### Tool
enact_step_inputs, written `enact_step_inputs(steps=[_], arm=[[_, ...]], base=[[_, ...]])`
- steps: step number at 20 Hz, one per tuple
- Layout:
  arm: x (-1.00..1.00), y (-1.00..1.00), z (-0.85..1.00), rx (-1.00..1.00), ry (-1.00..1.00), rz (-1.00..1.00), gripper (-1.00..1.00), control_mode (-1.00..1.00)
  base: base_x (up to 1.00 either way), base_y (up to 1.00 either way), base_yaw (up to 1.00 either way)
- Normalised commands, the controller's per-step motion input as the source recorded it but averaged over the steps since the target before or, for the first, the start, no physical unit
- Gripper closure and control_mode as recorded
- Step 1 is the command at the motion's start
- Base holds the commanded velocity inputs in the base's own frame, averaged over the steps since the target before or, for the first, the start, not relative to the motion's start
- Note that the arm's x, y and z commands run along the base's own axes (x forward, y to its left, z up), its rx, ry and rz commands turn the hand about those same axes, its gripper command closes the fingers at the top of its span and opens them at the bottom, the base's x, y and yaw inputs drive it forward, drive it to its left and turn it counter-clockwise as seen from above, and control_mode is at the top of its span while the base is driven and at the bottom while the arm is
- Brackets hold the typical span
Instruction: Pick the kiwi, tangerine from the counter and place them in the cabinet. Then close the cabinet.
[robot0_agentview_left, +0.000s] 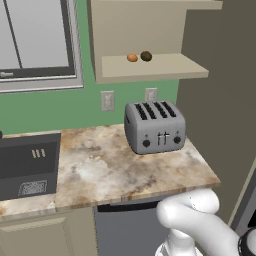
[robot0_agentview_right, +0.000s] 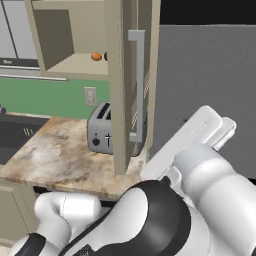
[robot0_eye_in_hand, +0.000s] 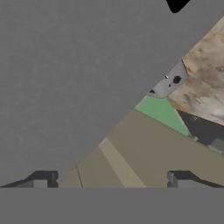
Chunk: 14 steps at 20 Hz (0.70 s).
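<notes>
The counter (robot0_agentview_left: 125, 170) and toaster (robot0_agentview_left: 155, 127) are viewed from behind and left of the arm, looking forward and down. The same toaster (robot0_agentview_right: 100, 131) and cabinet (robot0_agentview_right: 75, 62) are seen from behind-right, nearer the open door (robot0_agentview_right: 125, 85). The hand view is rolled, held close against a grey panel (robot0_eye_in_hand: 74, 74).

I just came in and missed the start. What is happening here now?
Both fruits are already on the cabinet shelf: the tangerine beside the kiwi. The counter holds a toaster. The cabinet door stands open, so closing it remains to be done. The arm is raised beside the door, and the pincer is open and holds nothing.
</notes>
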Motion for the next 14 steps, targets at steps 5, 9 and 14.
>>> enact_step_inputs(steps=[5, 9, 14], arm=[[0.66, 0.00, 0.00, 0.02, 0.00, 0.00, -1.00, -1.00], [0.62, 0.00, 0.00, 0.01, 0.00, 0.00, -1.00, -1.00], [0.23, 0.15, 0.00, 0.00, -0.04, 0.03, -1.00, -1.00]], base=[[0.00, 0.00, 0.00], [0.00, 0.00, 0.00], [0.00, 0.00, 0.00]])
